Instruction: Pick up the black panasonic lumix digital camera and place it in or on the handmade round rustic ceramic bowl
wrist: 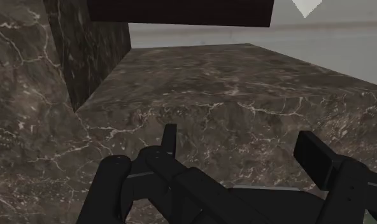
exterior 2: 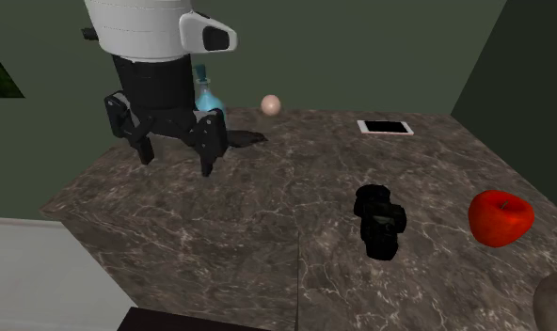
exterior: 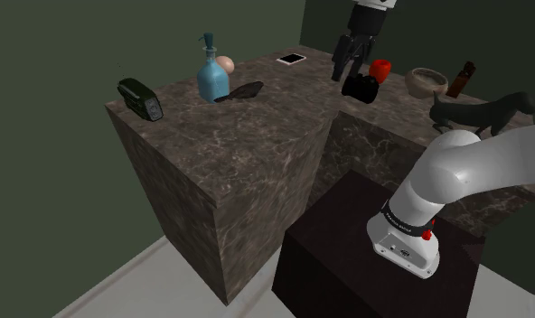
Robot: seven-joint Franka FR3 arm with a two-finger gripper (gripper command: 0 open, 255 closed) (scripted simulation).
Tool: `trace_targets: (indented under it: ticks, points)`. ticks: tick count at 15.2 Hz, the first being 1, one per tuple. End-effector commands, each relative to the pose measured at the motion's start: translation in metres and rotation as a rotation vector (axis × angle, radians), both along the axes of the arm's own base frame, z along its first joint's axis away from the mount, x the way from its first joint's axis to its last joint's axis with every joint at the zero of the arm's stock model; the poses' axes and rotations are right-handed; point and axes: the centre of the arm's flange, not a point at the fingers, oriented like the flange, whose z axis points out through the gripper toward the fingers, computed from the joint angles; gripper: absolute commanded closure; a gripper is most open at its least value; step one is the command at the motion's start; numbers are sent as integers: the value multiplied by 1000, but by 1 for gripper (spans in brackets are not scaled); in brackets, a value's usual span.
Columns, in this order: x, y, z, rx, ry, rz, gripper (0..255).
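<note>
The gripper [exterior 2: 177, 155] hangs with fingers spread and empty above the marble surface [exterior 2: 267, 216], apparently off to one side of the black camera [exterior 2: 380, 222], where a wide sweep across could knock the nearby red apple [exterior 2: 501, 218] rolling.

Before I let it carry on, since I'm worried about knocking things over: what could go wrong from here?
1. The open gripper hangs over bare counter, well aside of the black camera. Descending here would likely grasp nothing.
2. The red apple sits close beside the camera, on the side of the bowl. A low carry might knock it rolling.
3. The camera looks lumpy, so a grip could slip.
</note>
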Motion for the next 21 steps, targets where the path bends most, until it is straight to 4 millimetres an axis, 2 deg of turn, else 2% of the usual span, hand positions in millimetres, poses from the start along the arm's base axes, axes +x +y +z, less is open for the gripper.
trace_targets:
  ticks: [1, 21]
  points:
    - [0, 0, 0, 0, 0, 0, 0]
    - [80, -229, -70, -107, 99, 92, 0]
